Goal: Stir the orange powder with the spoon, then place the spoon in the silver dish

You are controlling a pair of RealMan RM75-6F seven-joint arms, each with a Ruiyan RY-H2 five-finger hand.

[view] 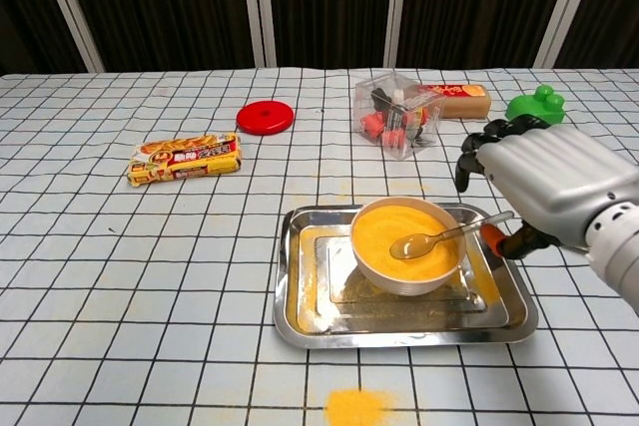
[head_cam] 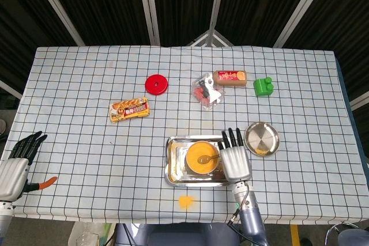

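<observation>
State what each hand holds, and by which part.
The right hand holds the spoon by its handle end, the spoon's tip over the bowl. The left hand holds nothing.
</observation>
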